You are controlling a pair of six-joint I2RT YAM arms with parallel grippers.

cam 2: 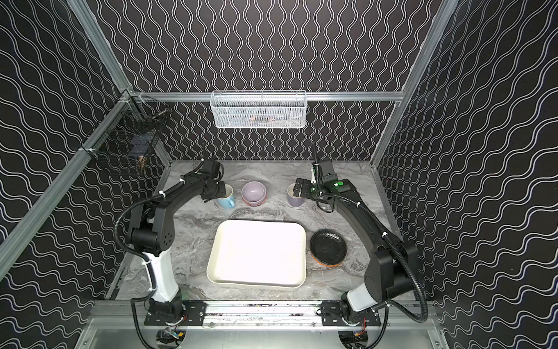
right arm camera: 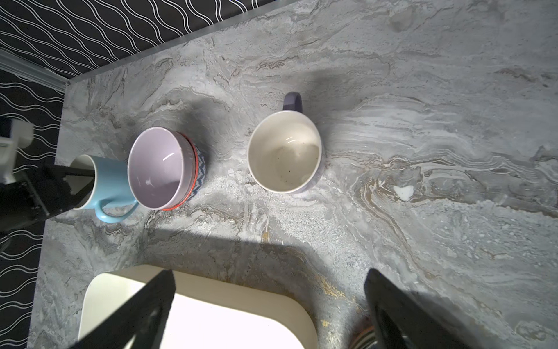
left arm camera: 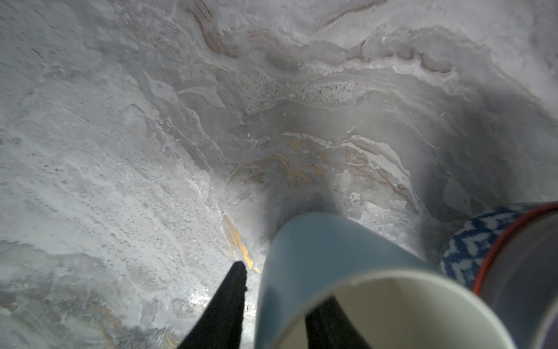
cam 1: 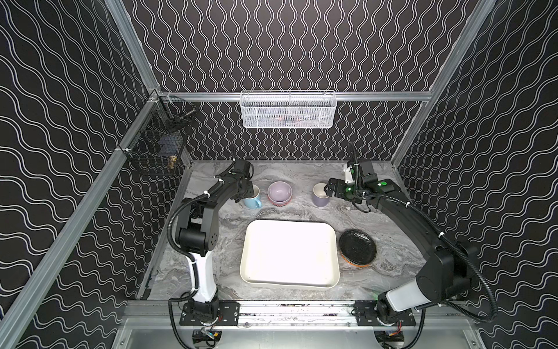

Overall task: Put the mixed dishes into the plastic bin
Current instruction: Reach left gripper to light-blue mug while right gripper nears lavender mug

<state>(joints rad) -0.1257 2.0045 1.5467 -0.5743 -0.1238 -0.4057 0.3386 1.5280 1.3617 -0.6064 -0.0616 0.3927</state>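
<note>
The light blue mug (cam 1: 253, 201) (right arm camera: 110, 181) stands upright at the back left. My left gripper (cam 1: 251, 191) (left arm camera: 283, 284) straddles its rim, one finger inside and one outside, with a thin gap showing beside the wall (left arm camera: 317, 241). To its right a lavender bowl (cam 1: 280, 191) (right arm camera: 157, 172) is nested in the red-orange patterned bowl (cam 1: 280, 203) (left arm camera: 471, 241). The lavender-grey mug (cam 1: 319, 199) (right arm camera: 283, 154) stands further right; my right gripper (cam 1: 327, 189) (right arm camera: 268, 272) hangs open above its near-right side, holding nothing. The cream plastic bin (cam 1: 290, 284) (right arm camera: 99, 290) lies empty in front.
A black plate (cam 1: 357, 246) sits stacked on an orange plate (cam 1: 356, 266) just right of the bin. A white wire-mesh basket (cam 1: 287, 110) hangs on the back wall and a black wire basket (cam 1: 157, 148) on the left wall.
</note>
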